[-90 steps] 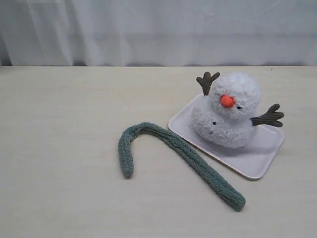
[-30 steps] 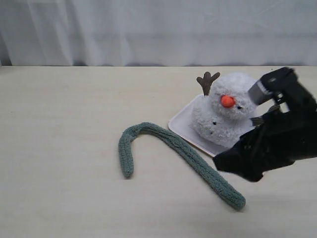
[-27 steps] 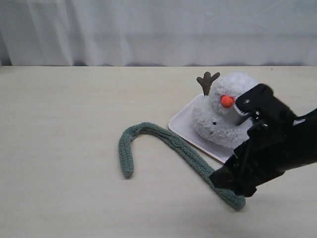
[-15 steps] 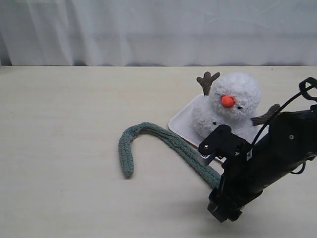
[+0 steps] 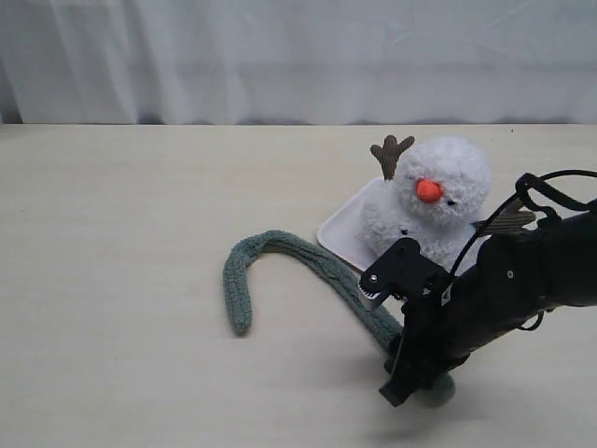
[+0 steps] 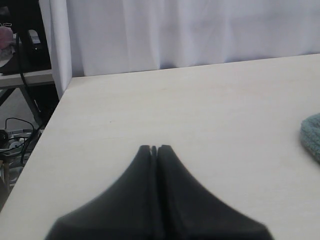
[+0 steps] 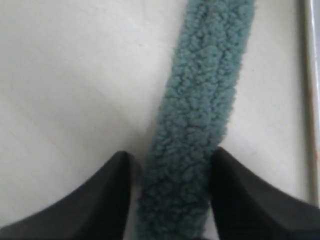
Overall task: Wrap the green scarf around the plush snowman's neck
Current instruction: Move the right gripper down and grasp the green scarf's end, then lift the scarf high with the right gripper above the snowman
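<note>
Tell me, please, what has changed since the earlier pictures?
The right tool came in from the right and dropped to the near end of the green scarf, which now lies between its fingers; a firm grip is not clear. The scarf, plush snowman and tray stayed put.

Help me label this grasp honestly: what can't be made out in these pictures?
- Right wrist view: the right gripper straddles the green scarf; whether it pinches is unclear, and the bottom edge cuts off the scarf's end.
- Exterior view: the right arm covers that gripper's fingertips, most of the scarf's near end and part of the tray.
- Left wrist view: only a sliver of scarf at the edge; the plush snowman is out of frame.
</note>
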